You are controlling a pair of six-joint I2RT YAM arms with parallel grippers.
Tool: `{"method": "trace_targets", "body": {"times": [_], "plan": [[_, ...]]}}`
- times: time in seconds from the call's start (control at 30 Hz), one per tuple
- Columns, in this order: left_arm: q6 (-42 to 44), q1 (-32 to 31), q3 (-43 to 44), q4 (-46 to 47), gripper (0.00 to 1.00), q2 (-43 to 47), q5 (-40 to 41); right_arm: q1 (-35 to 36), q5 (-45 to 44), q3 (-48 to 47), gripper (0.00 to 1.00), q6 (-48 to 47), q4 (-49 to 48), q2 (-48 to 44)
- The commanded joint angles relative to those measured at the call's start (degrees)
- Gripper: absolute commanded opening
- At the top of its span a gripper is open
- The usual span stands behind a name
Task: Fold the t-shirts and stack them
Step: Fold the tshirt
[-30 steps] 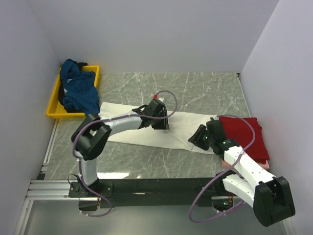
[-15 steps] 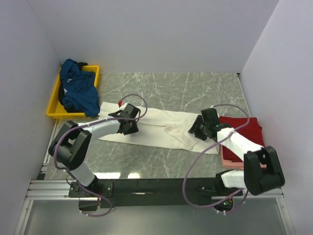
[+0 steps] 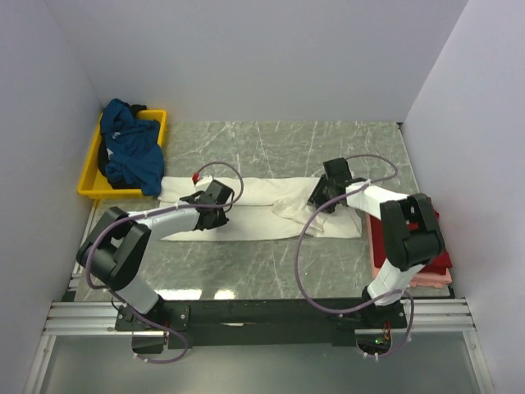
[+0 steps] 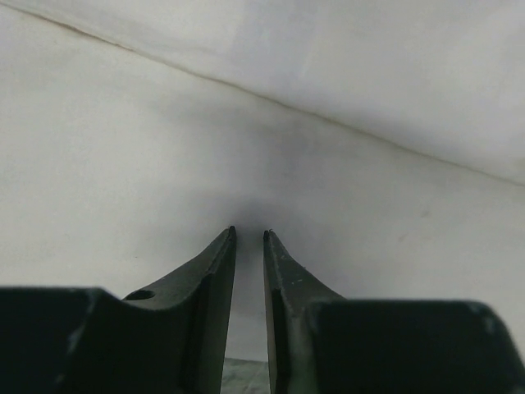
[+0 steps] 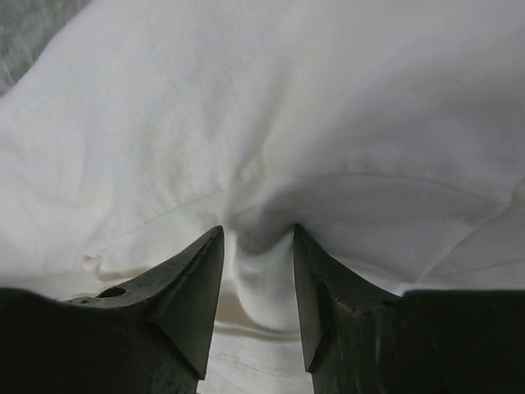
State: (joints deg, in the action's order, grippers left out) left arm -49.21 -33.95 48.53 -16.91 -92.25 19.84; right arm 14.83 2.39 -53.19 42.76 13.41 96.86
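Observation:
A cream-white t-shirt lies as a long strip across the middle of the table. My left gripper rests on its left part. In the left wrist view its fingers stand a narrow slit apart, tips pressed on the flat cloth; a pinch does not show. My right gripper is at the shirt's rumpled right part and is closing on a raised fold of the white cloth, which bulges between the jaws. A dark teal-blue t-shirt is heaped at the back left. A red t-shirt lies at the right on a pale pink one.
The yellow tray under the blue shirt stands in the back left corner against the wall. White walls close the table on three sides. My right arm reaches over the red and pink stack. Purple cables loop above both wrists.
The right gripper has swung back and left, dragging the shirt's right end with it. The left gripper slid left, then held. The slanted shirt now lies as a straighter strip.

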Motion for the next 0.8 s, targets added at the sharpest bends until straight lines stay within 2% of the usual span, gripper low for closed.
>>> {"method": "trace_targets", "body": {"times": [0.0, 0.23, 0.47, 0.6, 0.77], "plan": [[-5.4, -2.2, -5.2, -4.4, 0.27, 1.6, -3.8, -0.3, -1.3, -8.0, 0.46, -2.5, 4.1, 7.4], [-12.7, -11.7, -7.5, -4.4, 0.27, 3.7, -7.3, -0.3, -1.9, -29.4, 0.43, -9.8, 15.3, 22.0], [-16.9, -23.2, -3.8, -3.1, 0.27, 0.2, -10.1, 0.2, -4.2, -48.8, 0.42, -15.7, 26.9, 31.9], [-15.7, -26.5, 0.4, -1.5, 0.28, -2.6, -11.8, 0.2, -3.5, -59.1, 0.43, -18.5, 30.7, 37.5], [-12.9, -27.7, 6.9, -2.2, 0.29, -5.2, -12.0, 0.3, -2.7, -66.2, 0.48, -20.8, 32.5, 41.2]]}}
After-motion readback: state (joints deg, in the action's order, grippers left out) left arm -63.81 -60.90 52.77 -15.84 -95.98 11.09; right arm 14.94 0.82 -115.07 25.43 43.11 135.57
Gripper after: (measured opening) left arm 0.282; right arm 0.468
